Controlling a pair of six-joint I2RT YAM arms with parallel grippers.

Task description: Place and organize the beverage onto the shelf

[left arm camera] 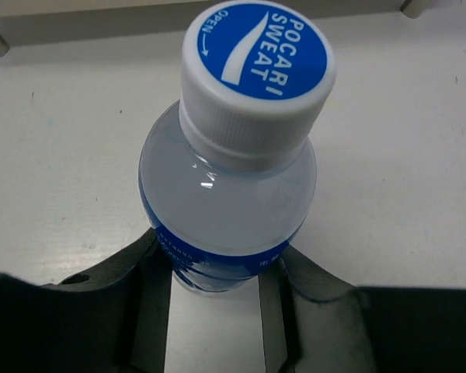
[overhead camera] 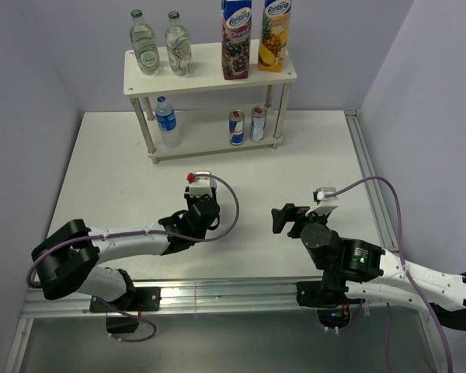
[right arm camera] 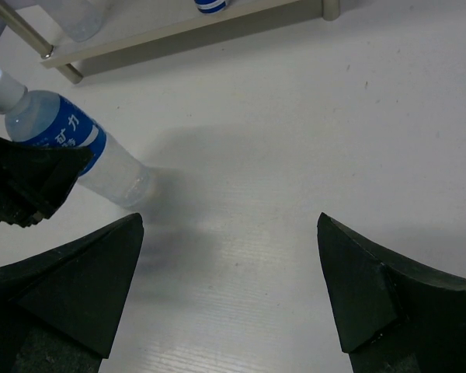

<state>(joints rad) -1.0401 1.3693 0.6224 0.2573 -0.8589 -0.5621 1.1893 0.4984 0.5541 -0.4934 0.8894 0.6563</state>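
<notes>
A clear Pocari Sweat bottle with a white and blue cap and a blue label stands on the white table. My left gripper is shut on its body at the label. In the right wrist view the same bottle shows at the left with the black left fingers against it. In the top view the left gripper covers the bottle. The cream shelf stands at the back. My right gripper hangs open over bare table, its jaws wide with nothing between them.
The shelf's top board carries two glass bottles at the left and two juice cartons at the right. Its lower board holds a water bottle at the left and two cans at the right. Walls close in the table on both sides.
</notes>
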